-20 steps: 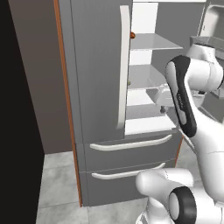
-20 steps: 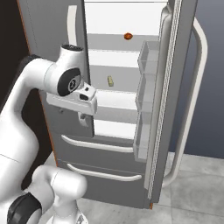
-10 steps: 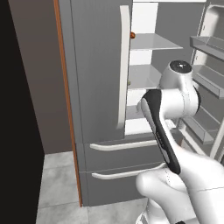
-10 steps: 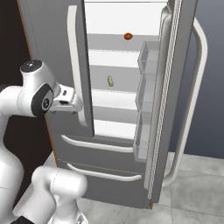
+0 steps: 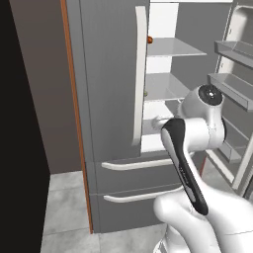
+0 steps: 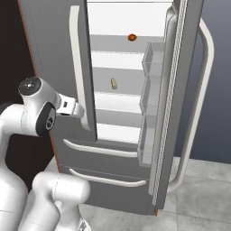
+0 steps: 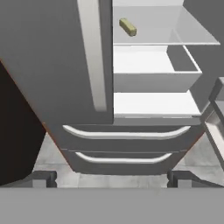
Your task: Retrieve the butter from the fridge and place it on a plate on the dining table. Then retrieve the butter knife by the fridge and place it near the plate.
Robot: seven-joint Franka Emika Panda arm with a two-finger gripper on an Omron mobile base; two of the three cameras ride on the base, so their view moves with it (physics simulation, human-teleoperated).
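I hold the hand (image 7: pixel 112 177) wide and empty, facing the fridge (image 6: pixel 54 40), whose right door stands open. The butter (image 6: pixel 114 83) lies untouched on a middle shelf (image 6: pixel 122 88); every step remains: butter, plate, knife.

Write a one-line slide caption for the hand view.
Open gripper faces the fridge, right door open, with the butter lying on a glass shelf above the two drawers.
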